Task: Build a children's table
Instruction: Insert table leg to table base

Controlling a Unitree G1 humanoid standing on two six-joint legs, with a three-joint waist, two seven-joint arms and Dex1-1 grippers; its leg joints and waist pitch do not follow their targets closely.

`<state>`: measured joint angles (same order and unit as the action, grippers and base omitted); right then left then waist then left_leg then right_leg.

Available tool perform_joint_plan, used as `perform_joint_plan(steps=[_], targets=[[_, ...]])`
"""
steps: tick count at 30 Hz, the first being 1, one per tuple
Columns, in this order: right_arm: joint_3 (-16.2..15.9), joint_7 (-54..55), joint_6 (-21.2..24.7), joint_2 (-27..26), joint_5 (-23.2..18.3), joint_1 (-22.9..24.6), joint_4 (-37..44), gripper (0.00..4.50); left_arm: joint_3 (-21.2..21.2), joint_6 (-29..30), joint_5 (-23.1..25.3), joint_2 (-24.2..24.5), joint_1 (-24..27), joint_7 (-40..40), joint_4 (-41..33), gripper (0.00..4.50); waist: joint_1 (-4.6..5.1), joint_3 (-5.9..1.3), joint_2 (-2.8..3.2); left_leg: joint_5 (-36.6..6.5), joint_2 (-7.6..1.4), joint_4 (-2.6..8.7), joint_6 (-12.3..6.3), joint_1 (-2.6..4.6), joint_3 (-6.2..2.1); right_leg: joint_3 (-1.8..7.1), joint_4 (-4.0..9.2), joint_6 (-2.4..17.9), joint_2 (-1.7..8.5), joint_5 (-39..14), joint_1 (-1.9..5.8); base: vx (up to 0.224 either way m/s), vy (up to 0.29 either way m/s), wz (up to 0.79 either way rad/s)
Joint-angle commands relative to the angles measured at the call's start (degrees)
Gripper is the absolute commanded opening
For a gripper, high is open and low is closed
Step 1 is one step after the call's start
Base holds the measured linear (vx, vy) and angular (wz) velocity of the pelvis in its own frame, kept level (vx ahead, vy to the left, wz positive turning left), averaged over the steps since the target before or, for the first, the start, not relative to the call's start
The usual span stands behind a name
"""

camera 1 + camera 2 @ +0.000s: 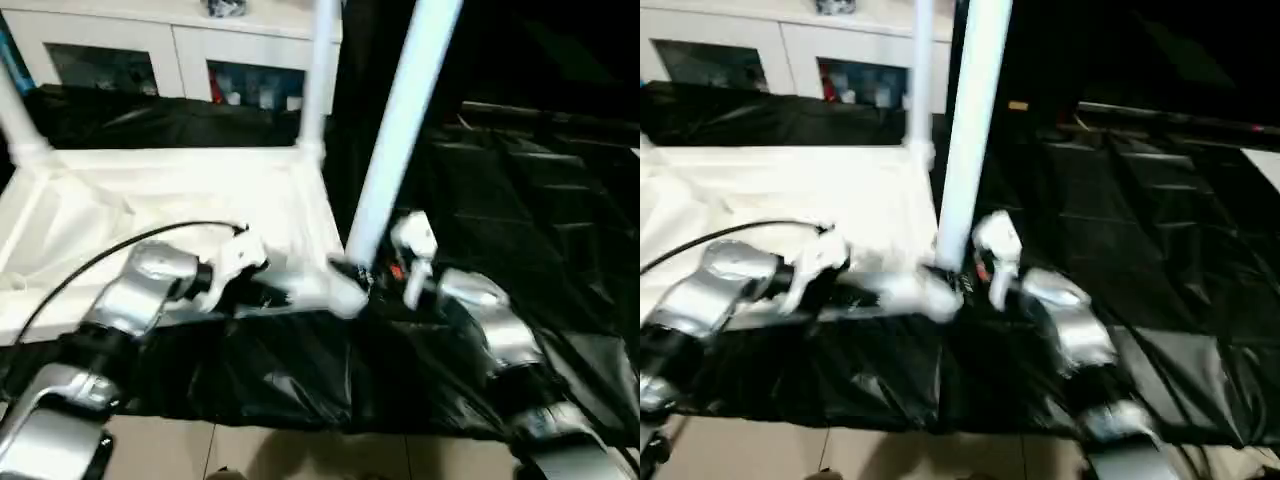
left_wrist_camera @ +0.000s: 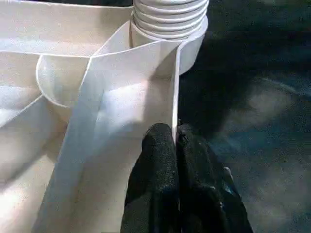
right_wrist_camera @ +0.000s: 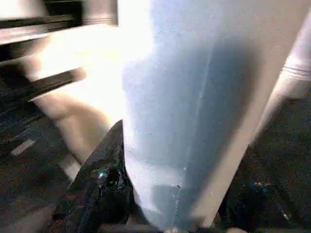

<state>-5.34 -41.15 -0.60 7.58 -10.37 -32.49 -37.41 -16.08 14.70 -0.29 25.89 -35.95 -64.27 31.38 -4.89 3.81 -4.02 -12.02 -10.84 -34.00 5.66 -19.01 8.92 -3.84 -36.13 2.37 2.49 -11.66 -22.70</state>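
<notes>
The children's table top (image 1: 150,185) lies upside down on a black sheet, ribbed underside up. One white leg (image 1: 320,70) stands in its far right corner socket and another leg (image 1: 15,115) in the far left one. A third leg (image 1: 400,120) rises tilted from the near right corner (image 1: 345,295); its ribbed end (image 2: 167,17) sits at the socket. My right gripper (image 1: 372,275) is shut on this leg's lower part, seen close as the leg (image 3: 194,111) beside a black finger (image 3: 102,184). My left gripper (image 2: 176,141) is shut on the top's thin rim wall (image 2: 172,92) by that corner.
A white cabinet with glass doors (image 1: 150,50) stands behind the table top. The black sheet (image 1: 520,200) covers the floor to the right and front, and pale floor tiles (image 1: 250,450) show at the near edge. A black cable (image 1: 100,255) loops over my left forearm.
</notes>
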Motion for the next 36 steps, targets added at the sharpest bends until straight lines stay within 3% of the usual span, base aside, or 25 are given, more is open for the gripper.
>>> perform_joint_plan(steps=[1,4,7,8,12,16,19,21,24,27,30,31,34,36], targets=[[0.2,7.5,3.0,-1.5,2.5,0.4,-6.6,1.88,2.2,4.2,0.1,-2.5,-1.8,6.6,-3.6,0.00,-0.12,-2.92,1.06,-10.3,-2.86,4.93,0.87,-0.28,-0.76,3.89,5.27,9.6,6.60,-18.8,2.63,0.000,0.000,0.00],[0.8,10.3,3.5,-2.3,2.5,-0.5,-7.9,1.88,2.6,6.3,0.2,-4.0,-1.6,9.0,-5.3,0.00,-0.32,-3.23,0.99,-7.4,-2.68,4.64,0.05,-0.40,-0.43,3.92,4.81,10.4,6.33,-12.9,2.86,0.000,0.000,0.00],[2.2,18.0,5.4,-4.9,2.3,-3.2,-12.3,1.88,2.5,13.1,-0.2,-9.1,0.0,13.6,-11.6,0.00,-0.30,-3.70,0.93,-2.6,-2.61,4.32,-0.72,-0.65,-0.18,3.77,3.79,12.5,6.13,-3.2,3.33,0.000,0.000,0.00],[2.3,18.4,5.7,-5.5,2.2,-3.5,-12.8,1.88,1.8,13.2,0.3,-9.5,0.4,13.8,-12.1,0.00,-0.34,-3.77,0.80,-2.2,-2.49,4.26,-1.20,-0.70,-0.10,3.72,3.87,12.5,6.10,-2.4,3.49,0.000,0.000,0.00],[2.5,19.1,5.6,-6.8,2.4,-4.0,-13.5,1.88,0.7,12.7,0.9,-10.3,0.9,14.5,-11.9,0.00,-0.30,-3.74,0.84,-2.8,-2.41,4.28,-1.65,-0.66,-0.05,3.72,3.98,11.8,5.98,-2.9,3.48,0.000,0.000,0.00],[1.9,19.0,5.2,-8.0,3.4,-4.0,-13.0,1.88,0.1,12.1,1.3,-9.6,1.0,14.4,-11.5,0.00,-0.28,-3.59,0.86,-5.5,-2.52,4.49,-0.88,-0.50,-0.11,3.77,4.50,10.6,6.15,-8.1,3.32,0.000,0.000,0.00],[2.1,19.1,4.4,-8.6,3.4,-4.4,-13.9,1.88,-0.1,12.8,1.3,-9.1,1.2,14.6,-12.4,0.00,-0.21,-3.69,0.90,-5.6,-2.60,4.52,-0.47,-0.52,-0.18,3.79,4.39,10.4,6.19,-8.0,3.33,0.000,0.000,0.00],[3.1,17.9,3.6,-9.3,1.9,-5.2,-15.3,2.44,0.0,13.4,1.6,-8.5,1.7,14.4,-13.7,0.00,-0.08,-3.77,0.93,-5.3,-2.63,4.51,-0.49,-0.55,-0.19,3.76,4.17,10.9,6.17,-6.6,3.35,0.000,0.000,0.00],[3.8,15.9,2.9,-9.2,0.8,-5.5,-15.0,2.67,0.1,12.7,1.6,-7.8,2.0,13.6,-13.8,0.00,0.23,-3.79,1.01,-5.4,-2.49,4.38,-0.96,-0.49,-0.08,3.80,4.28,11.4,6.06,-5.9,3.33,0.000,0.000,0.00],[3.7,13.3,2.3,-8.7,0.5,-5.4,-14.2,2.92,0.3,11.2,1.4,-7.0,2.3,12.5,-13.5,0.00,0.14,-3.91,1.15,-3.1,-2.53,4.30,-1.49,-0.69,-0.08,3.73,3.75,12.3,5.94,-1.9,3.48,0.000,0.000,0.00],[3.5,12.3,2.2,-8.4,0.6,-5.2,-13.6,3.18,0.4,10.7,1.1,-6.8,2.3,12.1,-13.3,0.00,0.16,-3.83,1.09,-3.9,-2.55,4.32,-1.65,-0.63,-0.03,3.72,3.91,12.7,6.03,-2.6,3.52,0.000,0.000,0.00],[2.8,9.1,2.2,-7.6,0.9,-4.5,-11.7,3.18,0.5,9.6,0.3,-6.0,2.6,10.5,-13.4,0.00,0.13,-3.82,1.37,-4.2,-2.51,4.27,-1.62,-0.59,-0.04,3.75,4.00,12.6,6.00,-3.1,3.51,0.000,0.000,0.00],[0.2,0.2,3.0,-5.2,0.3,-2.5,-6.7,3.54,0.6,6.2,-1.9,-4.1,3.8,5.6,-14.5,0.00,0.04,-3.89,1.15,-3.6,-2.49,4.20,-2.51,-0.81,-0.09,3.78,3.90,12.4,5.90,-1.6,3.83,0.000,0.000,0.00],[-0.6,-1.6,3.0,-4.5,0.3,-1.9,-5.4,3.72,0.7,6.2,-2.2,-3.7,4.0,4.8,-14.7,0.00,-0.03,-3.88,1.27,-3.4,-2.65,4.22,-2.77,-0.50,-0.03,3.71,3.85,13.0,5.94,-1.2,3.54,0.000,0.000,0.00]])
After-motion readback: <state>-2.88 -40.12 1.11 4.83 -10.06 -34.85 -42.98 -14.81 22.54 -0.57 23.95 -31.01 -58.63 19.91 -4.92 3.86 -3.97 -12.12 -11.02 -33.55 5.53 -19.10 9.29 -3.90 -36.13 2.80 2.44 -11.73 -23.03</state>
